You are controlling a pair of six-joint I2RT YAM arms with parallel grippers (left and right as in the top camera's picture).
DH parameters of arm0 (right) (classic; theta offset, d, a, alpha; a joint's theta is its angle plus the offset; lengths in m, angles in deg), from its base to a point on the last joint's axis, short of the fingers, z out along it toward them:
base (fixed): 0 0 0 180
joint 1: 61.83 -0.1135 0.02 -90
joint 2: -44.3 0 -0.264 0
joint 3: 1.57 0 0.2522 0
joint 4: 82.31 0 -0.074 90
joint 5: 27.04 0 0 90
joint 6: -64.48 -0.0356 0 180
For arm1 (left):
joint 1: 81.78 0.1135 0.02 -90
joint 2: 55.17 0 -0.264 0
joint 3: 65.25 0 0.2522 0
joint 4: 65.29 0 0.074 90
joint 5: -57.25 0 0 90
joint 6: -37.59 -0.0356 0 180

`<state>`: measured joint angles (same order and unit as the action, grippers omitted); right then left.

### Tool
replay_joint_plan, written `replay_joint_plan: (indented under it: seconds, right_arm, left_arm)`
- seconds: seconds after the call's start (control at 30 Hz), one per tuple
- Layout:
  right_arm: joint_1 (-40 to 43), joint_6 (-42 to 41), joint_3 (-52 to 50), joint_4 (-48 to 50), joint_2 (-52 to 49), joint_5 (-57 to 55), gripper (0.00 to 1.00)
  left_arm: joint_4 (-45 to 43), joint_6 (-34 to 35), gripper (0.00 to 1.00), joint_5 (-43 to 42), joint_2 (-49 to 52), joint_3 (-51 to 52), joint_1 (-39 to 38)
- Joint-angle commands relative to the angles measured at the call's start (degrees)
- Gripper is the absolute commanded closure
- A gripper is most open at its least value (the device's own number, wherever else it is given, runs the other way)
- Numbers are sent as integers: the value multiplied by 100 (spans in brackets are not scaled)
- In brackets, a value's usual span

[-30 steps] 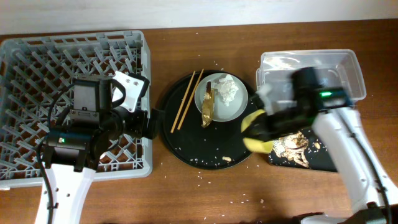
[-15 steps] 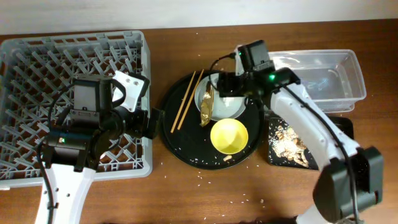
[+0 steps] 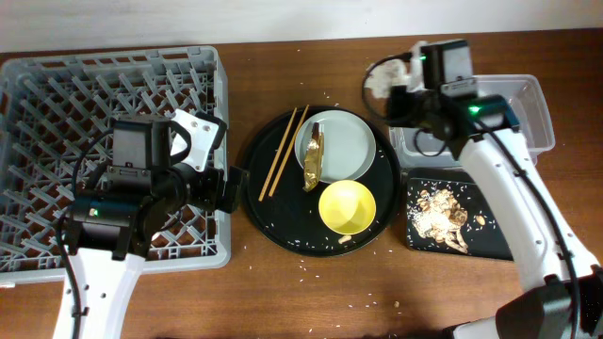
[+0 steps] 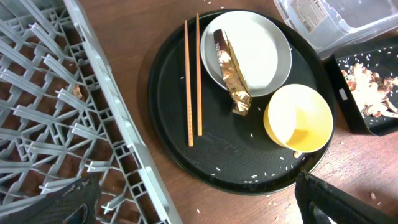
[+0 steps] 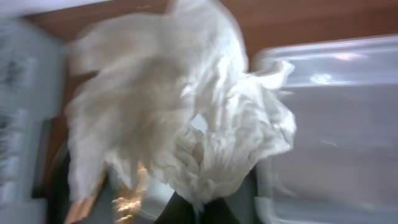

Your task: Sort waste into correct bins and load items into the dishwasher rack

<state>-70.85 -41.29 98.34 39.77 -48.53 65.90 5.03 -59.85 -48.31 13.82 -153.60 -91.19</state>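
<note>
My right gripper (image 3: 396, 92) is shut on the crumpled white napkin (image 3: 379, 79) and holds it in the air beside the left end of the clear tub (image 3: 513, 118). The napkin fills the right wrist view (image 5: 180, 118). The gold foil wrapper (image 3: 314, 160) lies on the pale grey plate (image 3: 347, 143). The yellow bowl (image 3: 347, 207) and the chopsticks (image 3: 283, 151) lie on the round black tray (image 3: 273, 221). Food scraps (image 3: 438, 215) lie in the shallow black tray (image 3: 490, 240). My left gripper (image 4: 199, 208) is open and empty at the right edge of the grey rack (image 3: 57, 104). The cups are out of view.
Rice grains and crumbs are scattered on the wooden table (image 3: 311, 292) around the round tray. The rack's right wall (image 4: 124, 143) stands close to the round tray's left rim. The clear tub sits just behind the shallow black tray.
My right gripper set the yellow bowl down on the round tray, took the napkin off the plate and lifted it right toward the clear tub. The left arm has not moved.
</note>
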Motion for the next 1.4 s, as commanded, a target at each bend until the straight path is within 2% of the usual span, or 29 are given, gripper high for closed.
replay_joint_plan:
  seconds: [0.0, 0.03, 0.07, 0.1, 0.13, 0.23, 0.3, 0.4, 0.47, 0.5, 0.53, 0.57, 0.63, 0.67, 0.7, 0.73, 0.83, 0.9, 0.93, 1.0, 1.07, 1.13, 1.17, 1.2, 1.23, 1.27, 1.3, 1.33, 1.37]
  right_arm:
    - [682, -181, -162, -111, -658, -984, 78]
    - [879, -179, -160, -254, -881, -782, 78]
    - [988, 164, -127, -380, -848, 127, 52]
    - [955, 549, 70, -448, -634, 1661, 36]
    - [710, 780, 111, -352, -420, 2393, 30]
    - [-494, 743, 31, -337, -542, 1587, 26]
    - [-1296, 284, -13, -70, -1259, 509, 26]
    - [-1513, -221, -13, 535, -2358, 428, 26]
    - [-1515, -251, -11, 876, -2774, 914, 27]
    - [-1513, -254, -11, 1001, -2800, 911, 35]
    - [-1497, -254, -11, 1080, -2802, 907, 55]
    - [-1486, -256, -11, 1075, -2822, 841, 57]
    - [-1543, -450, -22, 1169, -3040, 868, 54]
    - [-1572, -448, -22, 1180, -3110, 857, 69]
    - [-1561, -448, -20, 1185, -3128, 868, 89]
    - [-1458, -446, 146, 1027, -2909, 975, 96]
    - [-960, -442, 647, 501, -1703, 1351, 96]
    - [-391, -444, 649, 188, -868, 1071, 96]
    - [-42, -446, 649, -11, -691, 509, 96]
    - [380, -511, 638, -341, -765, -120, 96]
    - [761, -1690, 625, -905, -1165, -973, 96]
    - [957, -1676, 623, -898, -1519, -599, 96]
    - [938, -1189, 623, -820, -1513, -221, 96]
    - [664, 638, 623, -636, -1397, 1519, 80]
    - [343, 1204, 623, -787, -1333, 1956, 54]
    - [-13, 1534, 623, -929, -1331, 1893, 43]
    - [-404, 1580, 610, -988, -1346, 1499, 37]
    - [-887, 1281, 603, -931, -1368, 809, 26]
    - [-1266, 826, 601, -780, -1447, 61, 24]
  left_arm:
    - [9, 68, 1, 37, -17, -57, -7]
    - [9, 68, 1, 37, -17, -57, -7]
    - [9, 68, 1, 35, -17, -57, -7]
    - [9, 68, 1, 37, -17, -57, -7]
    - [9, 68, 1, 37, -17, -57, -7]
    - [9, 68, 1, 37, -17, -57, -7]
    - [9, 68, 1, 37, -17, -57, -7]
    - [9, 68, 1, 37, -17, -57, -7]
    - [9, 68, 1, 37, -17, -57, -7]
    - [9, 68, 1, 37, -17, -57, -7]
    - [9, 68, 1, 37, -17, -57, -7]
    - [9, 68, 1, 37, -17, -57, -7]
    - [9, 68, 1, 37, -17, -57, -7]
    - [9, 68, 1, 37, -17, -57, -7]
    - [9, 68, 1, 37, -17, -57, -7]
    - [9, 68, 1, 37, -17, -57, -7]
    - [9, 68, 1, 37, -17, -57, -7]
    - [9, 68, 1, 37, -17, -57, -7]
    - [9, 68, 1, 37, -17, -57, -7]
    - [9, 68, 1, 37, -17, -57, -7]
    - [9, 68, 1, 37, -17, -57, -7]
    - [9, 68, 1, 37, -17, -57, -7]
    - [9, 68, 1, 37, -17, -57, -7]
    - [9, 68, 1, 37, -17, -57, -7]
    - [9, 68, 1, 37, -17, -57, -7]
    - [9, 68, 1, 37, -17, -57, -7]
    - [9, 68, 1, 37, -17, -57, -7]
    - [9, 68, 1, 37, -17, -57, -7]
    - [9, 68, 1, 37, -17, -57, -7]
